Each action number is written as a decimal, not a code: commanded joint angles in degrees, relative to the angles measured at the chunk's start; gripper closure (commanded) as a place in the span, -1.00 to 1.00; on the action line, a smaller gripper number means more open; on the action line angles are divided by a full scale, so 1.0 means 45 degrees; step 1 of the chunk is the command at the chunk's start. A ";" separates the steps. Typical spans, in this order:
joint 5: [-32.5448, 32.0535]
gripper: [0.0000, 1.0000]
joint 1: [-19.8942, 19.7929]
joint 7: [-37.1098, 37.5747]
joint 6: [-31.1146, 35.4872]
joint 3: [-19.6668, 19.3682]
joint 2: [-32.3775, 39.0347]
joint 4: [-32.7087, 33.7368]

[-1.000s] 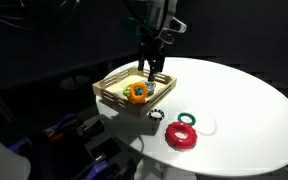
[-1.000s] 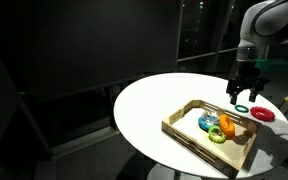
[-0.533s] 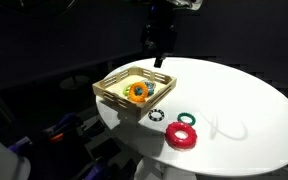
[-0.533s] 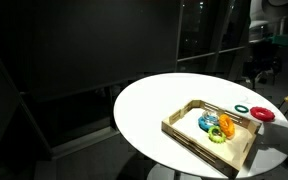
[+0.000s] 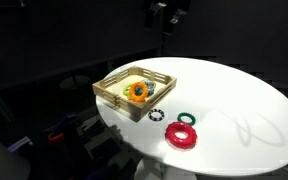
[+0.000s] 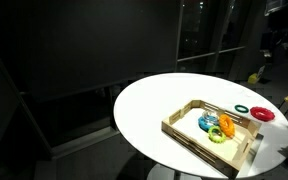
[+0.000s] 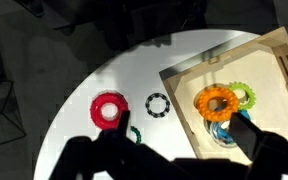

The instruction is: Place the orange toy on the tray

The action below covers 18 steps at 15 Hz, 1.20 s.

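The orange toy (image 5: 137,92) is a bright orange ring lying inside the light-wooden tray (image 5: 114,97), on top of a blue piece and next to a pale green ring. It shows in both exterior views (image 6: 224,125) and in the wrist view (image 7: 218,101). The tray also shows in the other views (image 6: 197,137) (image 7: 181,108). My gripper (image 5: 169,14) hangs high above the table, well clear of the tray, open and empty. In the wrist view its two dark fingers frame the bottom of the gripper's view (image 7: 184,152).
On the white round table (image 5: 234,90), beside the tray, lie a larger red ring (image 5: 181,136) (image 7: 110,109), a small dark green ring (image 5: 187,119) and a thin black ring (image 5: 156,114) (image 7: 158,103). The table edge is close behind the tray.
My gripper has risen from just above the tray to high over the table and moved away from it. The orange ring stays in the tray.
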 commanded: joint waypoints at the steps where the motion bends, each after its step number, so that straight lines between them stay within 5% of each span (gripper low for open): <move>1: -0.0104 -1.00 -0.0205 -0.0442 -0.0741 -0.0120 -0.0782 0.0601; 9: -0.0046 -1.00 -0.0370 -0.0263 0.0394 -0.0185 -0.2368 0.0709; 18: 0.0014 -1.00 -0.0343 -0.0158 0.0513 -0.0121 -0.2313 0.0674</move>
